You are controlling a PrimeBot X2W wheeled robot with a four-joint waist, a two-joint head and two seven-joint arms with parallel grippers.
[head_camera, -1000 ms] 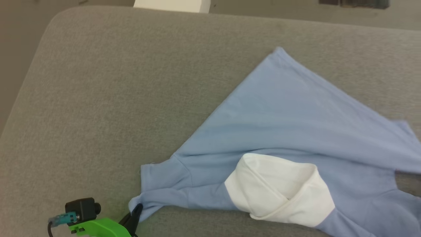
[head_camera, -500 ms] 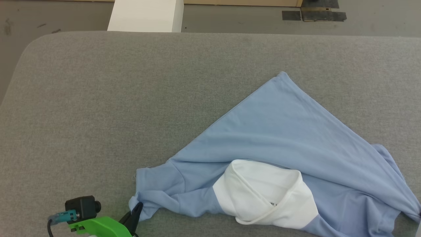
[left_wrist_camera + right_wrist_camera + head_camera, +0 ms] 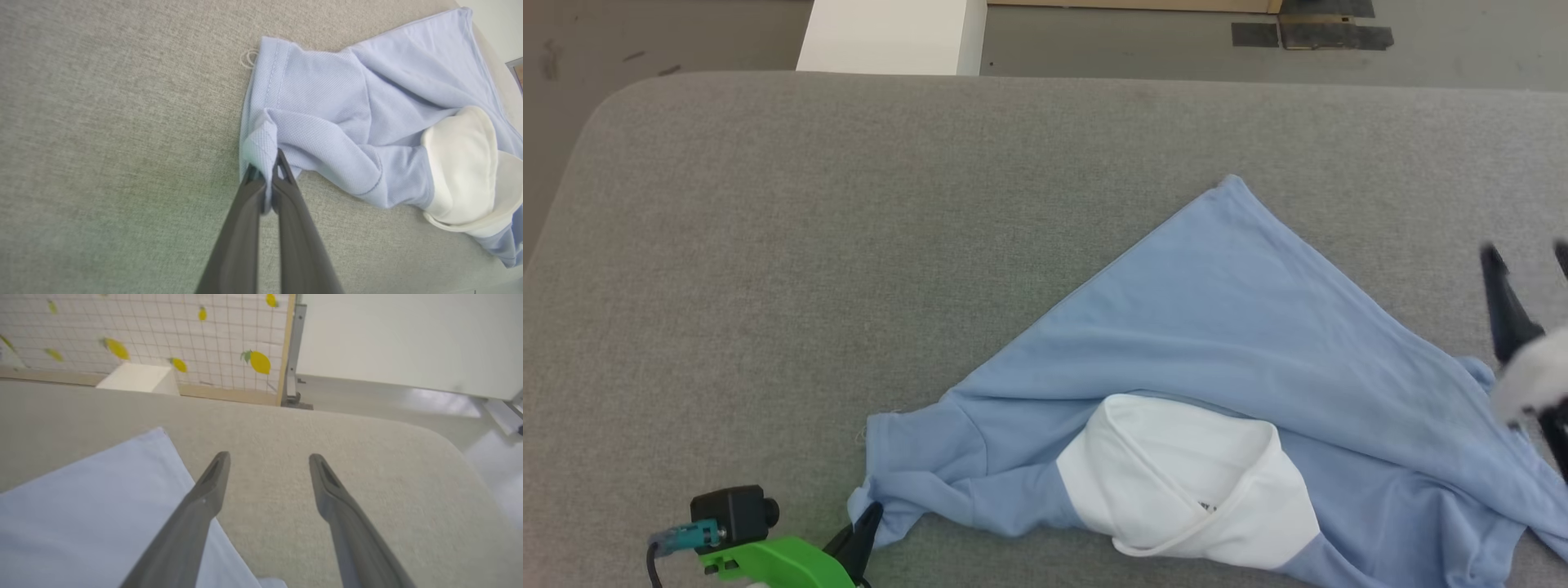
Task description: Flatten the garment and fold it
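The garment [image 3: 1225,343], a light blue shirt with a white collar [image 3: 1192,482], lies crumpled in a rough triangle on the grey padded table [image 3: 849,245]. Its far corner points away from me. My left gripper [image 3: 866,521] sits at the lower left, shut on the hem corner of a sleeve. The left wrist view shows the left gripper [image 3: 267,163] pinching that fold of the garment [image 3: 347,102]. My right gripper [image 3: 1525,249] hovers open at the right edge, above and clear of the cloth. In the right wrist view the right gripper [image 3: 269,457] holds nothing, with the garment [image 3: 81,506] below its left finger.
A white box [image 3: 890,37] stands on the floor beyond the table's far edge, near dark tape patches [image 3: 1311,33]. A white panel with a printed grid and yellow lemons rises behind. The table's left half is bare fabric, and its corners are rounded.
My right gripper has opened, let go of the garment's right side and risen into the head view. The cloth there has slumped onto the table. The left grip is unchanged.
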